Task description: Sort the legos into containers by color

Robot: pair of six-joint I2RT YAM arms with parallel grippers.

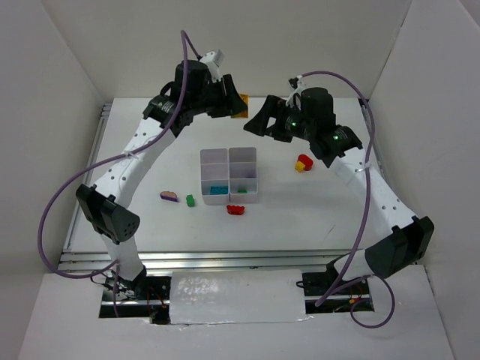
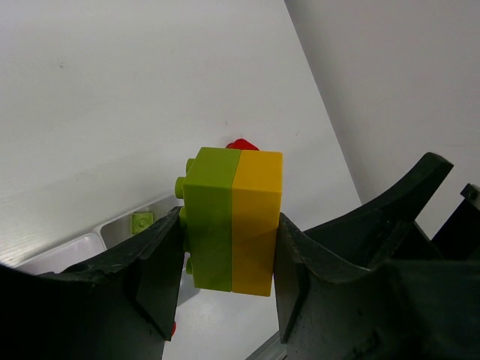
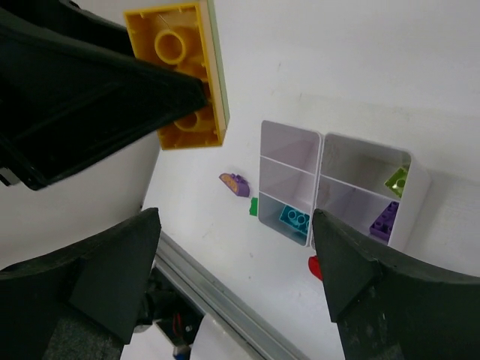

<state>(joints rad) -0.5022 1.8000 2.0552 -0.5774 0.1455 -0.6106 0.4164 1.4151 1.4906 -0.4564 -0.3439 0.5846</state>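
Since the green brick (image 2: 210, 225) and yellow brick (image 2: 256, 225) are stuck together yet belong in separate compartments, the left gripper (image 2: 229, 255) clamps the pair, one finger on each colour, and holds it aloft by the far edge. It seems to be offering the pair to the right gripper (image 1: 255, 124), which faces it spread wide and empty. Both arms reach forward and bend inward, their wrists nearly meeting beyond the containers (image 1: 229, 161) at mid-table; loose legos (image 1: 236, 209) lie around the containers.
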